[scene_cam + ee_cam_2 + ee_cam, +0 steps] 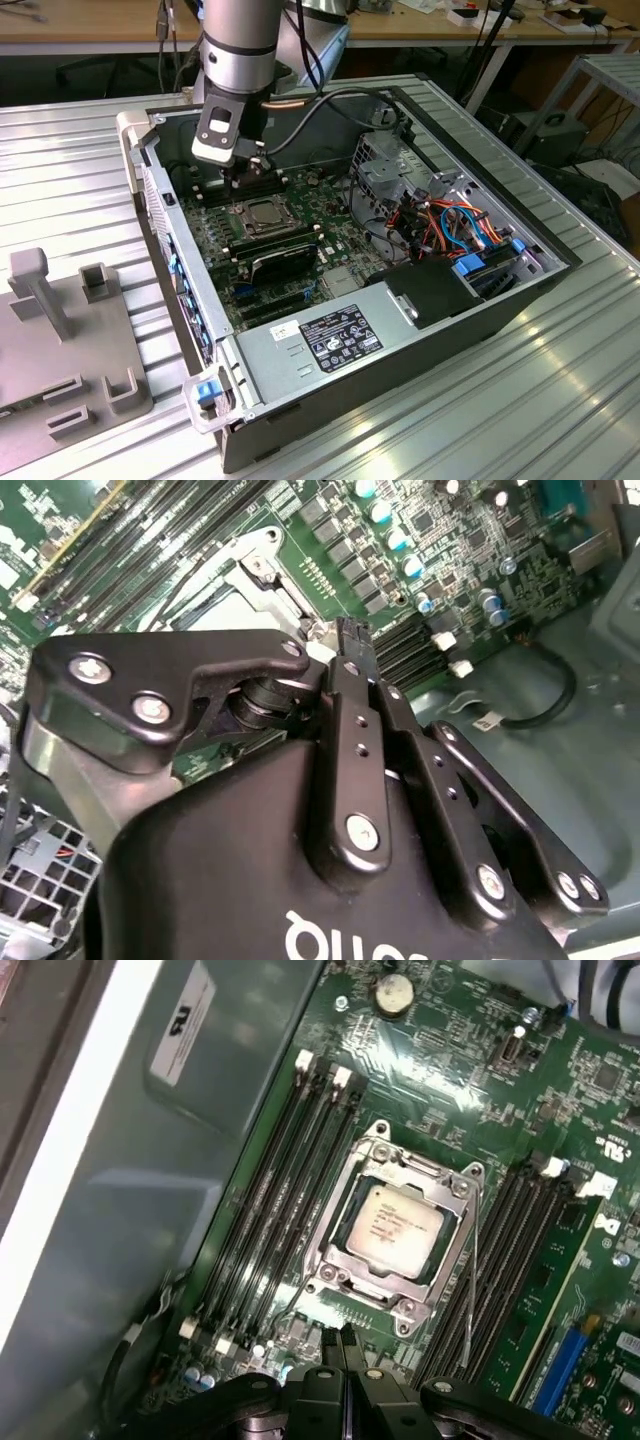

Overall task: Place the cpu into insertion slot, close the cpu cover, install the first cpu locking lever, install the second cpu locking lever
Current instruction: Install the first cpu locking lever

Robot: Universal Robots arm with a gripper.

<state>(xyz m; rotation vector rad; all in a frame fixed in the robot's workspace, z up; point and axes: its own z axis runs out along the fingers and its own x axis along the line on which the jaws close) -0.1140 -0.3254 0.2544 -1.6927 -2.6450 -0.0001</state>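
The cpu (pixel 396 1223) is seen seated in the insertion slot (pixel 405 1307), with the cpu cover (pixel 335 1225) closed flat around it. The gripper (pixel 345 1348) is held just beside the socket, its fingers pressed together with nothing seen between them

Exterior view: high, set back, looking obliquely down onto the open computer case (pixel 400 385) on the tabletop (pixel 70 170); arm enters at 11 o'clock.
First wrist view: near, steeply down onto the motherboard (pixel 460 1080).
Second wrist view: nearer, looking past the gripper (pixel 350 632) body.
Shared by all: the insertion slot (pixel 240 224) surroundings.
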